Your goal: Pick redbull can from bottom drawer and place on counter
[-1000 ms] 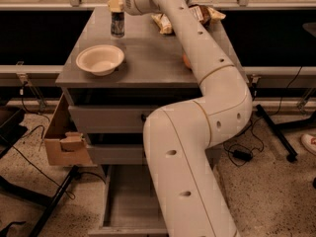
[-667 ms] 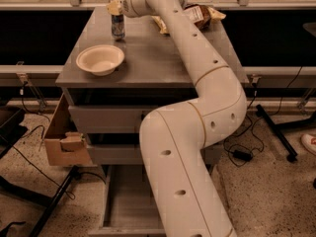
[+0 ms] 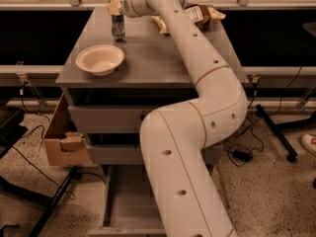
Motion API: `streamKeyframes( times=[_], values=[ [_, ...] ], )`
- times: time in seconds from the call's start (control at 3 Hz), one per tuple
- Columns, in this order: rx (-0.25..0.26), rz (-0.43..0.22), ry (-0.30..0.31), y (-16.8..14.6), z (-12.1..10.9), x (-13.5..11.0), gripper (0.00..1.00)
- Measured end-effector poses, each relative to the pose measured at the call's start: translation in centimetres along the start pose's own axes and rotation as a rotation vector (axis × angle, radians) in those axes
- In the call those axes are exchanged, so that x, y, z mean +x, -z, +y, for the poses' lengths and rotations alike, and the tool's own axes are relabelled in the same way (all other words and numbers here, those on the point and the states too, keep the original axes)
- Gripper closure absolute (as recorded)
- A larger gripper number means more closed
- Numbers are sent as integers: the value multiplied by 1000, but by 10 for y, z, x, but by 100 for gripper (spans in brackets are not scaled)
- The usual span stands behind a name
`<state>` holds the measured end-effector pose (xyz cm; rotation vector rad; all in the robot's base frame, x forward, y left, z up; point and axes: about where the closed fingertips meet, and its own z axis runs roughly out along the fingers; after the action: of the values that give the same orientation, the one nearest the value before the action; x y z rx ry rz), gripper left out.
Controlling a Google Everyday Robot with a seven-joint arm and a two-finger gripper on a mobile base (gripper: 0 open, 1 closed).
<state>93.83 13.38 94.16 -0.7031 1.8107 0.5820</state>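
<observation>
The redbull can [image 3: 117, 26] stands upright on the counter [image 3: 163, 63] at its back left corner. My gripper [image 3: 115, 7] is right over the can's top, at the end of the long white arm that reaches over the counter from the front right. It is open and does not hold the can. The bottom drawer [image 3: 127, 201] is pulled out at the foot of the cabinet; its visible part holds nothing, and the arm hides its right side.
A white bowl [image 3: 99, 59] sits on the counter's front left, just in front of the can. Snack bags [image 3: 198, 15] lie at the counter's back right. A cardboard box [image 3: 63, 135] hangs at the cabinet's left side. Cables run over the floor.
The arm's lower links have swung a little to the left. The gripper and the can have stayed at the counter's back left corner.
</observation>
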Motion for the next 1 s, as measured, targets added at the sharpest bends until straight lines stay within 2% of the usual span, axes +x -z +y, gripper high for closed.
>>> streamKeyframes(
  times=[0.33, 0.67, 1.0],
  values=[
    [0, 0, 0, 0, 0, 0, 28],
    [0, 0, 0, 0, 0, 0, 5],
    [0, 0, 0, 0, 0, 0, 0]
  ],
)
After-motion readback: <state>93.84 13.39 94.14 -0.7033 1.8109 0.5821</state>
